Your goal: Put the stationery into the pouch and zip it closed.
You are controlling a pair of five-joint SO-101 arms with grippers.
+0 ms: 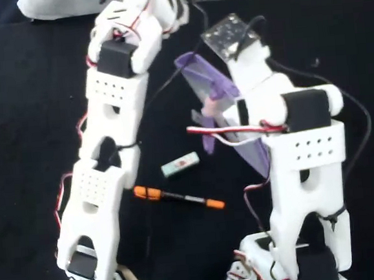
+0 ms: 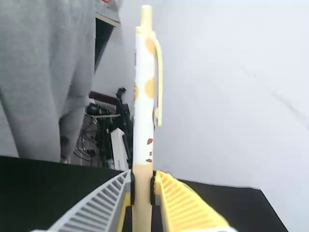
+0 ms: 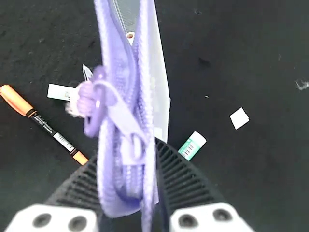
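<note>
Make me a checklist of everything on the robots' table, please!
Surface: black table.
Job's things: purple pouch, held by the right gripper; spotted pen, upright in the left gripper; orange marker, a white-green block and another block lying on the table.
Clutter: white scrap on the table.
Grippers: both shut on their things.
Cables: red wires on both arms; black cable by the right arm.
Surroundings: white wall; tangled gear behind.
</note>
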